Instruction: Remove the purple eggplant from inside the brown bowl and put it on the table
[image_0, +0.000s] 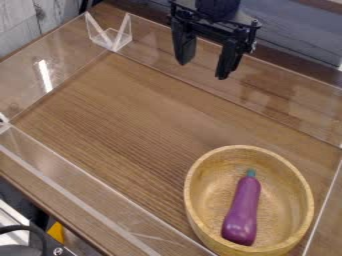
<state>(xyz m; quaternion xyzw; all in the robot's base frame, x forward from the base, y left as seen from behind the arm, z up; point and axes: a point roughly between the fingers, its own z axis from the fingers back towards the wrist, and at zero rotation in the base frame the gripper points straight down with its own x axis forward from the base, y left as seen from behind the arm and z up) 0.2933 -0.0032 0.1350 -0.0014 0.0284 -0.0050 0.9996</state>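
Purple eggplant (241, 212) inside brown bowl (250, 161), well apart from gripper (207, 68); fingers spread, nothing between.

Looks down on a brown wood-grain desk (120, 120), edged with clear walls (70, 172). Catches pale glints along the left side. Has a clear, white-edged bracket (110, 34) near the upper left corner. Falls away to pale grey wood planks beyond that corner. Shows black cables (30, 232) outside the lower left edge. Appears evenly lit over the wood.
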